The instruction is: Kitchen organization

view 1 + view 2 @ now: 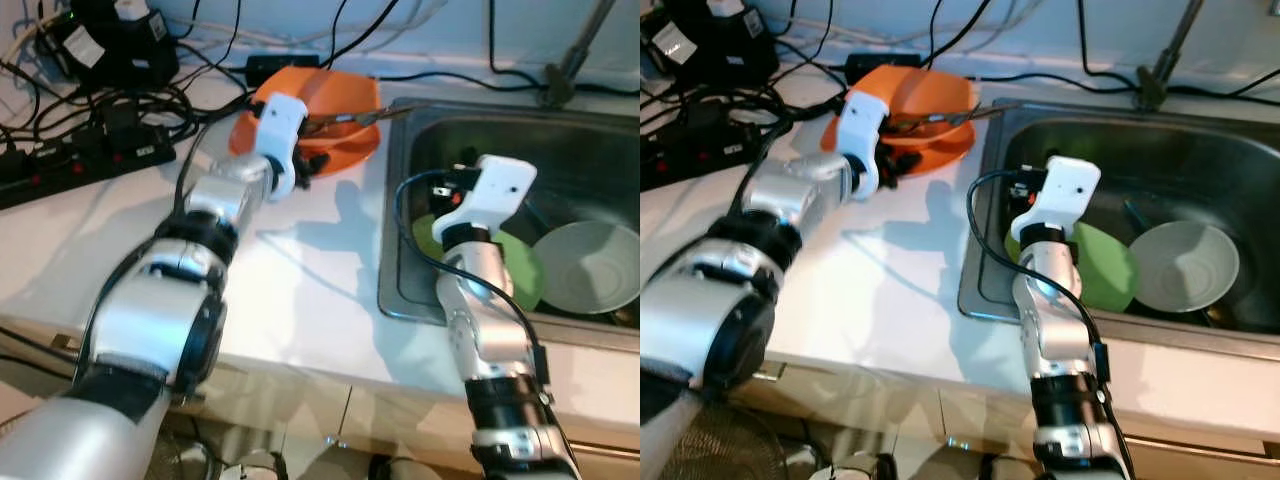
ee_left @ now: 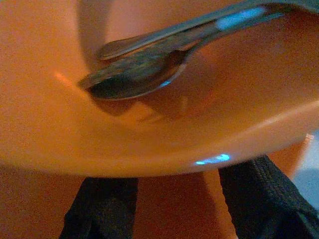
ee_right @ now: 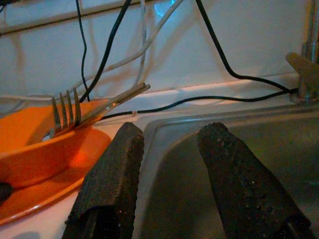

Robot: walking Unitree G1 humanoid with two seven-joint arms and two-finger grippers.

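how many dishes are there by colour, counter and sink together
orange: 2, a bowl stacked on a plate on the counter
green: 1, a plate in the sink
white: 1, a bowl in the sink
total: 4

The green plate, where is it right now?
The green plate lies in the sink on the robot's right, beside a pale bowl, partly behind its right hand.
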